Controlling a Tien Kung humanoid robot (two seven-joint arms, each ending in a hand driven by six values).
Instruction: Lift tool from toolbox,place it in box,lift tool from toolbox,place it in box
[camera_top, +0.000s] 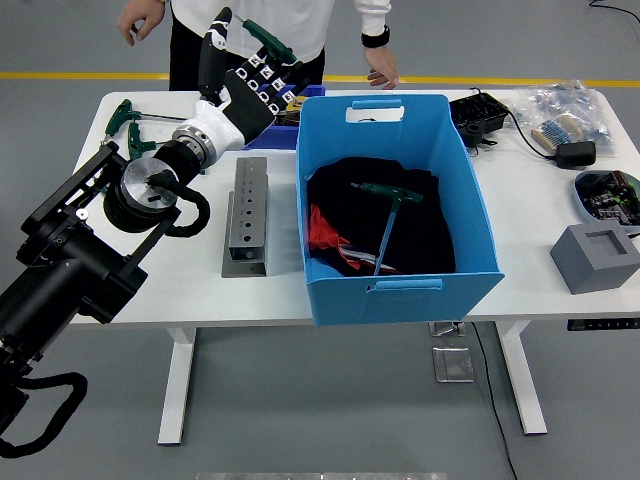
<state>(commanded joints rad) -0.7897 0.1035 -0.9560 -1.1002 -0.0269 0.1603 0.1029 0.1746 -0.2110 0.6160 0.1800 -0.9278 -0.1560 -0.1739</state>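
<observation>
Grey floor (300, 420), yellow line (80, 75), white table (530, 240)

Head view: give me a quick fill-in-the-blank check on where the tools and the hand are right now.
1. The left hand holds a T-handle tool with a ____ handle.
2. One T-handle tool already lies inside the ____ box.
3. The grey metal block stands on the table to the ____ of that box.
4. More green-handled tools lie at the table's far ____ corner.

Missing words: green; blue; left; left
</observation>
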